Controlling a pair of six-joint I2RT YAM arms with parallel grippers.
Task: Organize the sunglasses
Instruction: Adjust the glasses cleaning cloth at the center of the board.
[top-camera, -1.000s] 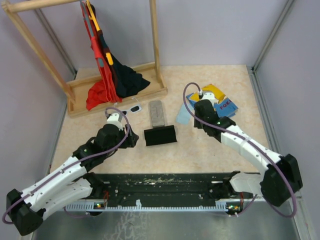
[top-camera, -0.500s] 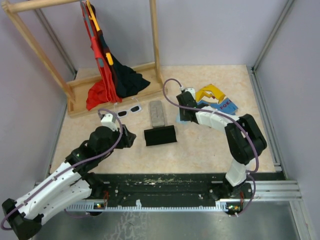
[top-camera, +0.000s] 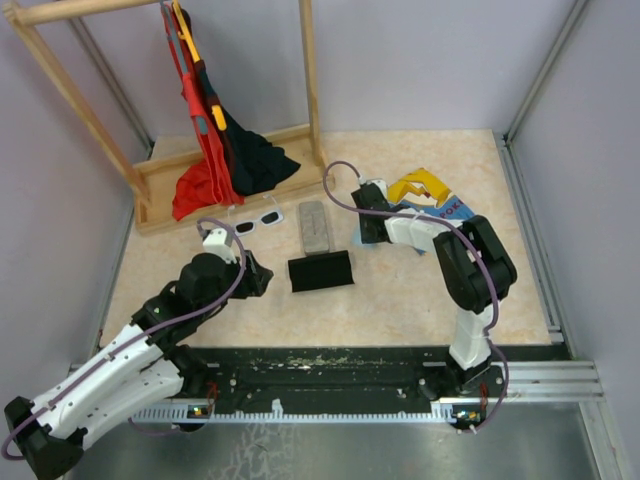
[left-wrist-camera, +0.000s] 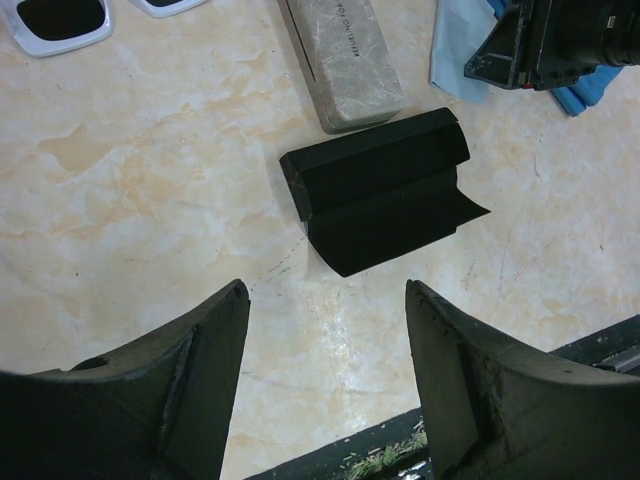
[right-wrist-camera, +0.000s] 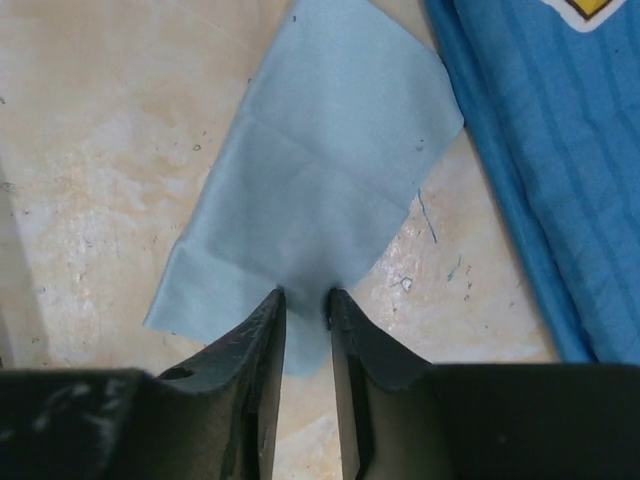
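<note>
The white-framed sunglasses (top-camera: 262, 219) lie on the table in front of the wooden rack; they also show in the left wrist view (left-wrist-camera: 60, 20). The thin wire-framed pair is out of view. My left gripper (top-camera: 262, 273) is open and empty (left-wrist-camera: 325, 300), just left of the black case (left-wrist-camera: 385, 190). My right gripper (top-camera: 366, 230) is down on the table, its jaws still closing on the near edge of a light-blue cloth (right-wrist-camera: 320, 170), not yet pinched.
A grey case (top-camera: 315, 227) lies beyond the black case (top-camera: 321, 271). A blue and yellow bag (top-camera: 430, 203) lies right of the cloth. A wooden rack (top-camera: 230, 190) with red and black clothes stands at the back left. Grey walls enclose the table.
My right arm has folded and swung its gripper left, off the blue bag and onto the light-blue cloth. My left arm has barely moved.
</note>
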